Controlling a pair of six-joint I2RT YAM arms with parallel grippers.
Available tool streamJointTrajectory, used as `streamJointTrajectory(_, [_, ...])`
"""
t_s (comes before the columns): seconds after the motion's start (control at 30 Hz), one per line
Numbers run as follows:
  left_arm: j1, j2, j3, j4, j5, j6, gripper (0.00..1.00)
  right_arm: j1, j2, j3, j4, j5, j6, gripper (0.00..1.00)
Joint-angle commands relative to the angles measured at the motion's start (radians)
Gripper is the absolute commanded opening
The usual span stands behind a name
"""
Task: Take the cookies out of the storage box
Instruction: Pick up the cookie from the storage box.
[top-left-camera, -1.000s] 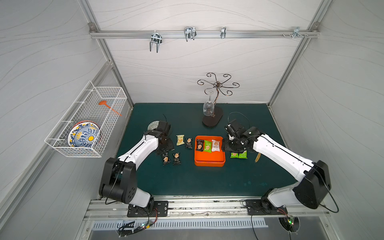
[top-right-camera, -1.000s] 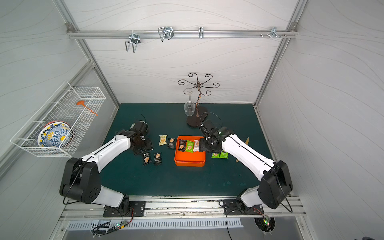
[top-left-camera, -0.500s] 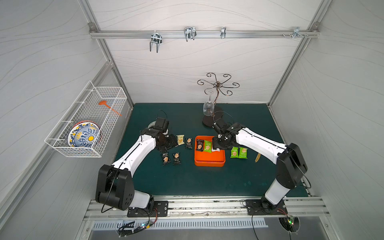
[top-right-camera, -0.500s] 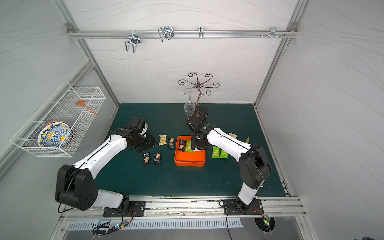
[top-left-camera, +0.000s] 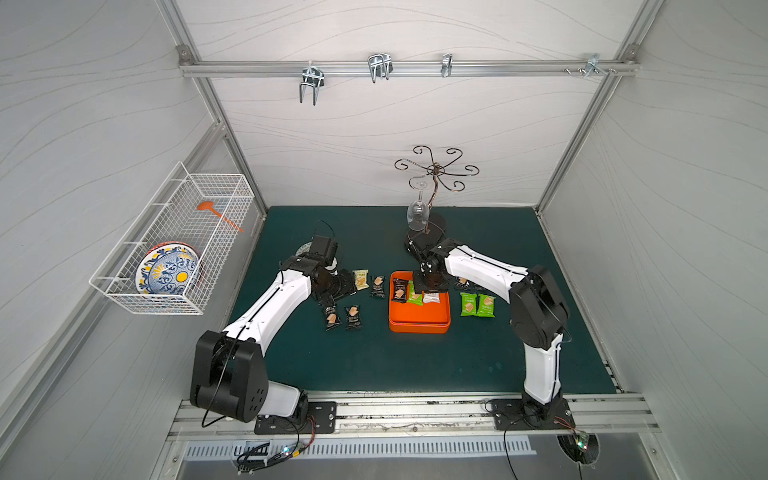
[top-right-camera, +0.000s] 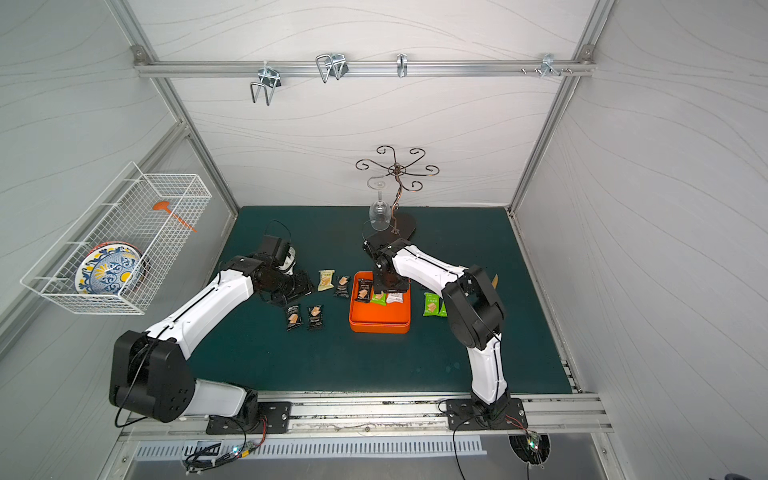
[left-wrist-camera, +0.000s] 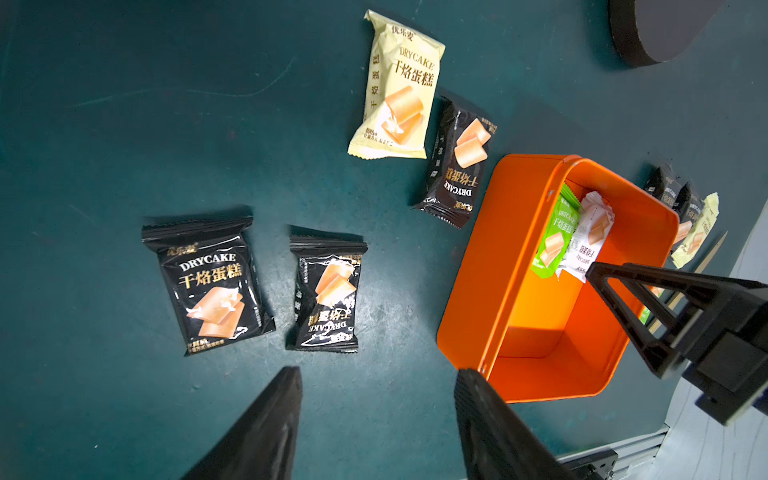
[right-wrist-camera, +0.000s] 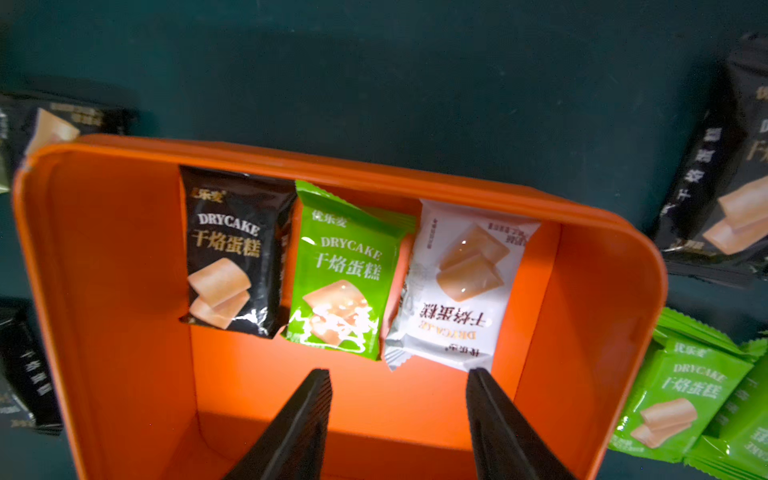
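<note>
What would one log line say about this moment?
stage: unloading | storage box: holds black cookie, green cookie, white cookie | right fingers: open, empty, over box | left fingers: open, empty

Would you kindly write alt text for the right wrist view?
Three cookie packets, black, green and white, lie side by side in the orange box. The open right gripper hangs over the box, empty; more packets lie outside on the dark mat.

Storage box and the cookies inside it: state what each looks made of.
Storage box: looks like moulded plastic, though painted tin is possible; smooth, semi-gloss orange with rounded corners and a lipped rim. Cookies: thin glossy plastic film wrappers, shown by creases, glare and crimped, serrated end seals.
</note>
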Motion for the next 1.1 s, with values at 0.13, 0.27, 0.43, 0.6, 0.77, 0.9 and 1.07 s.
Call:
streamJointTrajectory(0.13, [0.004, 0.011, 0.053, -0.022, 0.000, 0.044, 0.63, -0.022, 0.041, 0.023, -0.057, 0.029, 0.020, 0.57])
streamJointTrajectory(0.27, [0.004, 0.009, 0.061, -0.028, 0.002, 0.049, 0.63, -0.024, 0.069, 0.038, -0.070, 0.046, 0.027, 0.59])
streamJointTrajectory(0.43, [0.004, -0.003, 0.049, -0.026, 0.003, 0.047, 0.63, -0.038, 0.093, 0.047, -0.072, 0.047, 0.034, 0.59])
streamJointTrajectory(0.6, [0.004, -0.002, 0.048, -0.030, 0.003, 0.048, 0.63, -0.047, 0.118, 0.070, -0.077, 0.045, 0.025, 0.60])
streamJointTrajectory(0.77, [0.005, 0.014, 0.067, -0.039, 0.001, 0.054, 0.63, -0.061, 0.135, 0.080, -0.076, 0.041, 0.020, 0.60])
streamJointTrajectory(0.9, [0.004, 0.023, 0.072, -0.041, 0.001, 0.055, 0.63, -0.074, 0.146, 0.083, -0.070, 0.033, 0.017, 0.59])
streamJointTrajectory(1.07, [0.004, 0.024, 0.070, -0.041, 0.000, 0.057, 0.63, -0.077, 0.163, 0.094, -0.064, 0.024, 0.010, 0.59])
